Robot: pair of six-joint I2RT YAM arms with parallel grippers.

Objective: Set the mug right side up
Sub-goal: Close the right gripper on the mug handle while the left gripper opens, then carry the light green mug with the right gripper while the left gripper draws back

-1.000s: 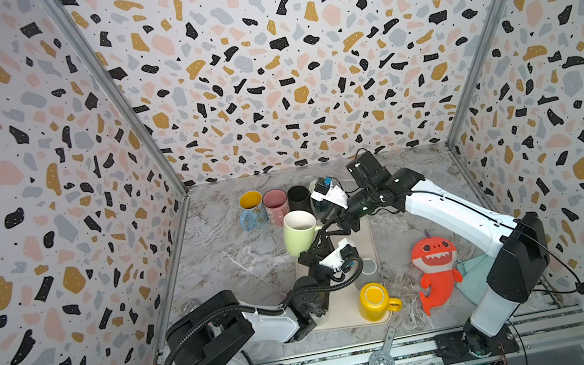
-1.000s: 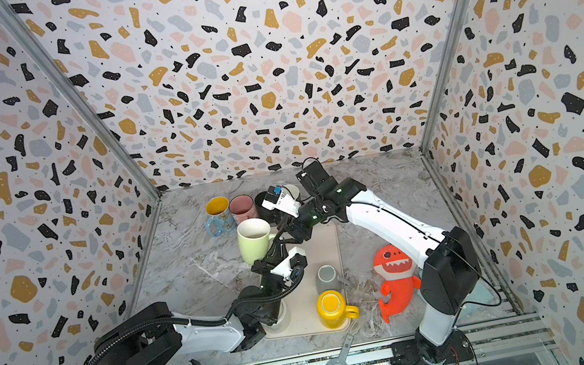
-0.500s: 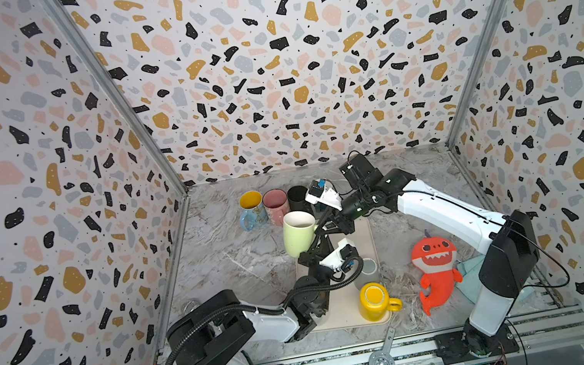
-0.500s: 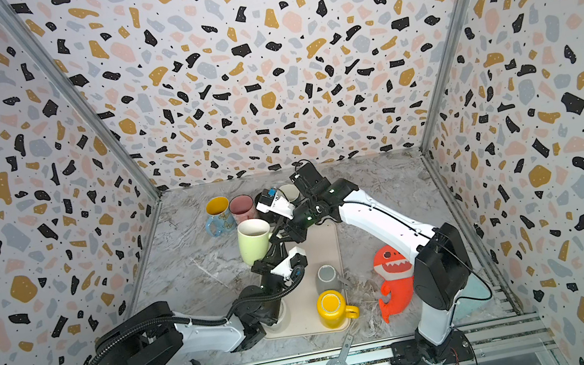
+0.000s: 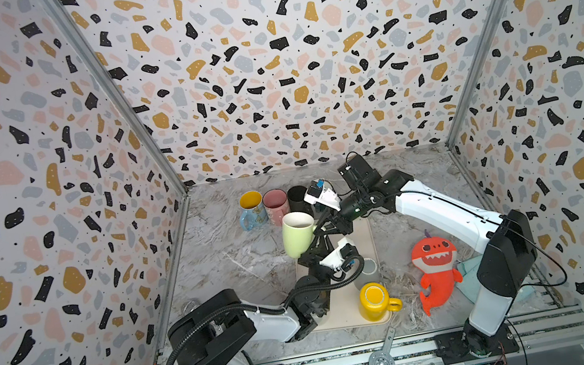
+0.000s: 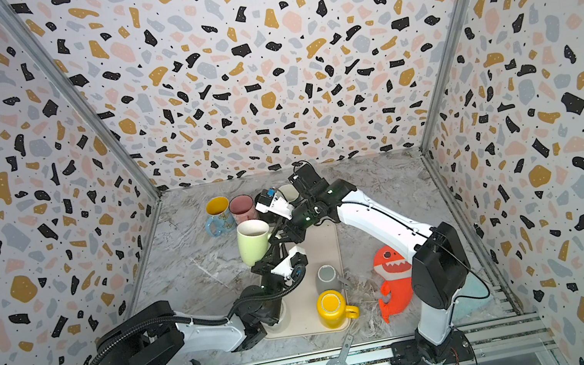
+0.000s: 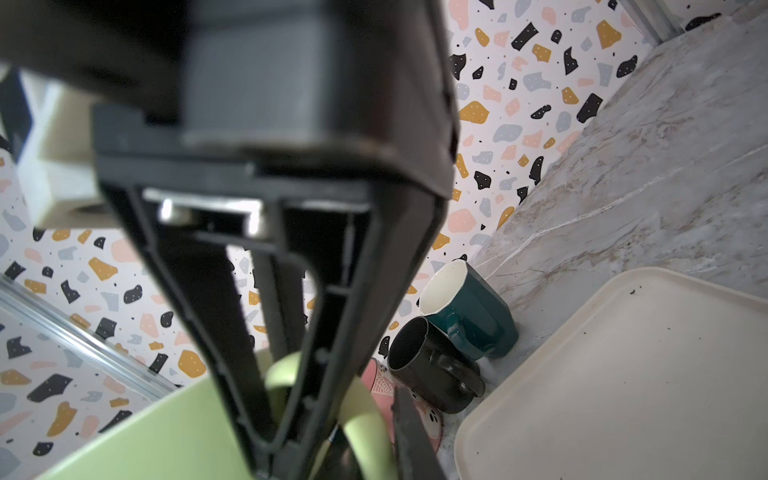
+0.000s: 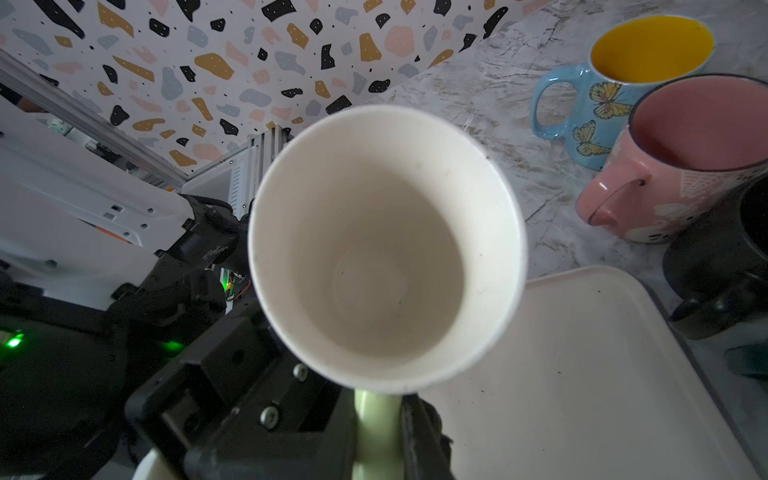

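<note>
While airborne, mouth up, over the tray (image 5: 361,234)'s far left corner, green mug (image 5: 298,233): right gripper (image 5: 323,226) clamped on handle (image 8: 376,419); left gripper (image 5: 312,247) alongside, opening unclear. Likely step: handover. Next: lower it base-first, level.

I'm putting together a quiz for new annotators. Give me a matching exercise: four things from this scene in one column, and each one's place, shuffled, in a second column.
Things
1. green mug
2. yellow mug
3. shark toy
4. butterfly mug

Places
A. at the back of the table, the leftmost mug in both top views
B. lying on the table, right of the tray
C. up in the air, mouth upward
D. on the tray, near its front edge

Pairs: 1-C, 2-D, 3-B, 4-A
</note>
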